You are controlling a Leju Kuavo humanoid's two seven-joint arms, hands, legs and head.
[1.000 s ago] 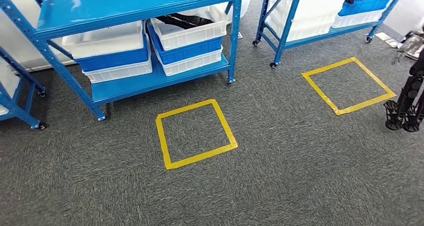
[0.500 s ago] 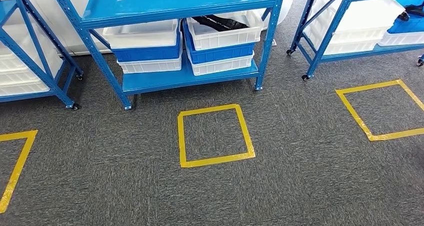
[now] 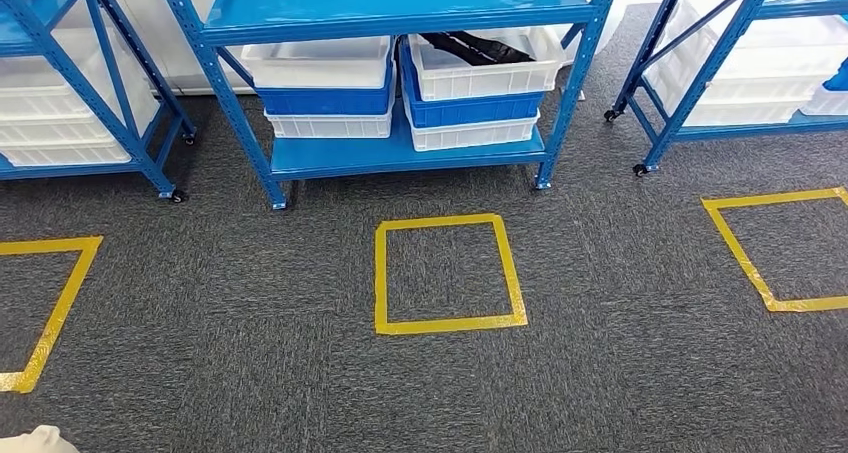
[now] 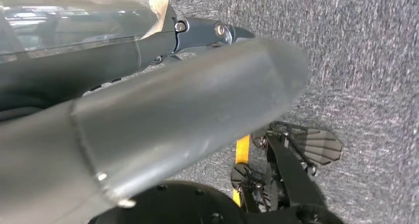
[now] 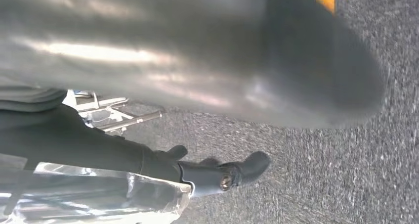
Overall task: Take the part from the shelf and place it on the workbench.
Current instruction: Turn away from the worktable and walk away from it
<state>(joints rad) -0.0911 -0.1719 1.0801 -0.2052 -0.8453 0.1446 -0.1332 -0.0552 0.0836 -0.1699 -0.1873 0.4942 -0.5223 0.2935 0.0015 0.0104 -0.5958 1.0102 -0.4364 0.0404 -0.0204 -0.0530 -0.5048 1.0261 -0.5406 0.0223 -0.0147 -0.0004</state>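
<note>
From the head view we face a blue shelf (image 3: 400,13) across grey carpet, with a yellow taped square (image 3: 447,273) on the floor right in front of it, which we judge to mark where to stand for the reach. On the lower deck sit two stacks of bins; the top right white bin (image 3: 485,68) holds a dark part (image 3: 478,48), long and flat-looking, lying across the bin's inside, too far off for finer detail. We judge the pick not yet begun.

In the left wrist view, our left hand (image 4: 197,36) hangs over the carpet: a thick grey thumb crosses the picture and dark fingers lie beside a clear wrapping. We cannot tell whether it is released or clenched.

In the right wrist view, our right hand (image 5: 217,174) hangs likewise, dark fingers running out past crinkled clear film. Nothing lies in its fingers as far as we see, yet its state is not plain to us.
</note>
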